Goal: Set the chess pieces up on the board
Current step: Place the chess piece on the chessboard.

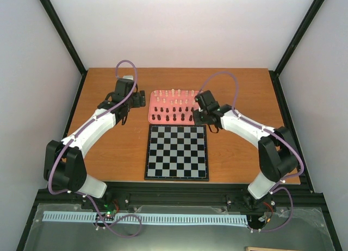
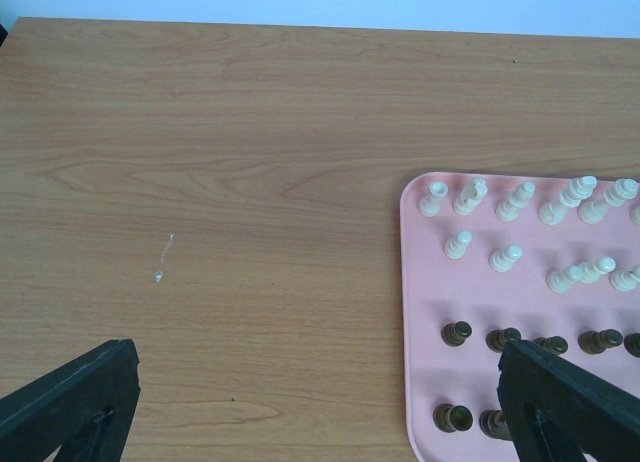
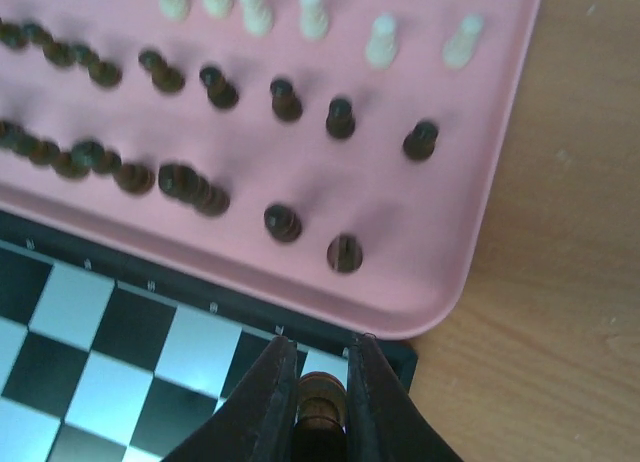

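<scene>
1. Pinching one dark piece [image 3: 320,412] in the right gripper [image 3: 320,382], fingers pressed together on it, over the far right corner of the board [image 3: 100,352], just beside the rim of the pink tray [image 3: 440,302].
2. Spread wide and holding nothing at the left gripper [image 2: 318,382], hanging over bare table [image 2: 250,182] off the tray's left end.
3. Standing in rows on the tray otherwise: cream pieces [image 3: 380,42] on the far side, dark pieces [image 3: 285,222] nearer the board. Nothing visible on the board from above.
4. Could topple on release if set down astride the dark border instead of inside the corner square. With so small a base, probably unforgiving of any tilt.
5. Could twist or slip in the pinch. Only the top shows between the fingers, so cannot tell how squarely it is gripped.
6. Might clip the two nearest dark pieces if swung back low over the tray rim. Further left, spaced apart in rows, so likely easy to single out later.
7. Seen only from the right wrist: the held piece, hidden from above by the gripper itself.
8. Seen only from above: the whole board and both arms flanking the tray.
9. Seen best from the left wrist: the tray's left end, with gaps in its rows, and the wide spread of those fingers.
</scene>
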You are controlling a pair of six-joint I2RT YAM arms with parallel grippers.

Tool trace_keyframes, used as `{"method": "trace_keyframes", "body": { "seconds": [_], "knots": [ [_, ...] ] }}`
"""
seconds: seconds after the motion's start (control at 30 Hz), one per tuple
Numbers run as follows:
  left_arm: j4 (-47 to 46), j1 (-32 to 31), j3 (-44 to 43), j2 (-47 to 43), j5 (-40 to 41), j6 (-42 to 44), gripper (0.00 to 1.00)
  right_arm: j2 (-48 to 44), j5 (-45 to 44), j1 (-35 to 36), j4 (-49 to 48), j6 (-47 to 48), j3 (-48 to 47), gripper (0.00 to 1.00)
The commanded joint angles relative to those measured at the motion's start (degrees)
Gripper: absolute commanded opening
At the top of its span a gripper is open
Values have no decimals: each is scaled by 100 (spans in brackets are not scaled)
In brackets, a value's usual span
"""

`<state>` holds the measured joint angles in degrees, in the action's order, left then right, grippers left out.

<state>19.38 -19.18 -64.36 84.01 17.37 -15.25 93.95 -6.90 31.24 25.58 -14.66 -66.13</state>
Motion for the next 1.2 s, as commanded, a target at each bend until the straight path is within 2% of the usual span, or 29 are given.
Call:
{"method": "trace_keyframes", "body": {
  "seconds": [0.0,1.17],
  "knots": [
    [-14,15,-196,-112,-27,-84,100,-70,-121,149,134,-165,237,6],
    [-48,11,-174,-86,-32,-99,100,612,-130,224,-256,-141,423,6]
  ]
}}
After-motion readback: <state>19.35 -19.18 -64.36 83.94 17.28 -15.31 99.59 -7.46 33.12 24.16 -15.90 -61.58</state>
